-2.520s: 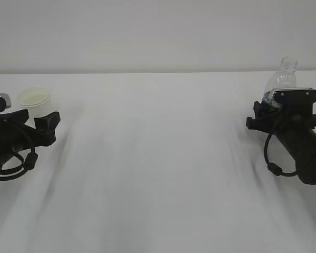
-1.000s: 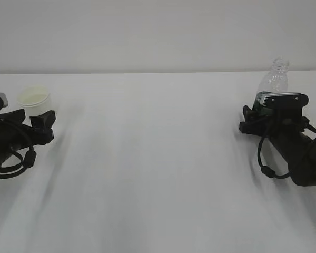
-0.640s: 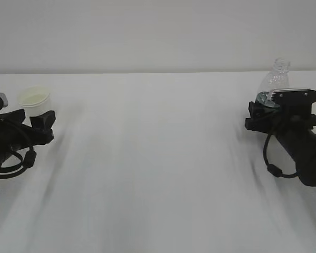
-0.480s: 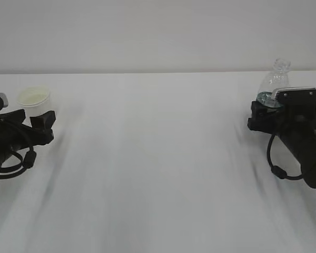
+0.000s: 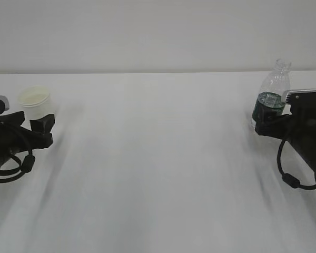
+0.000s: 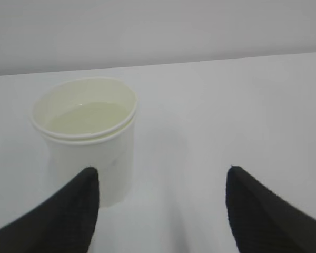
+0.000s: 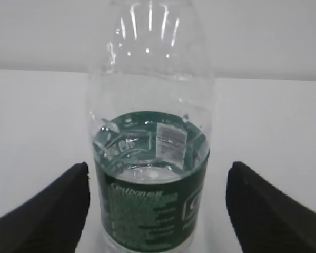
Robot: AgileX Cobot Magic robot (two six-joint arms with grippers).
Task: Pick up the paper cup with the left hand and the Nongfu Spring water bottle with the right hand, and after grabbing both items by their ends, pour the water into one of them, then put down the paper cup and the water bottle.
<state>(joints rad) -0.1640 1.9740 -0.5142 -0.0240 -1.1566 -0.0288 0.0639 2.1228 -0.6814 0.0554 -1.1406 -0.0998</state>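
Both tools stood released, the left tool [image 5: 42, 126] just short of the paper cup [image 5: 35, 102] and the right tool [image 7: 158, 211] flanking the Nongfu Spring water bottle [image 5: 270, 101] (each upright near the desk's [image 5: 158, 174] far edge), seemingly set down after pouring.

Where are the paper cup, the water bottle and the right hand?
paper cup [image 6: 89, 158], left wrist view, on its white side wall.
water bottle [image 7: 147, 211], right wrist view, on the green label band.
right hand [image 7: 155, 211], right wrist view, midway between its two fingertips.
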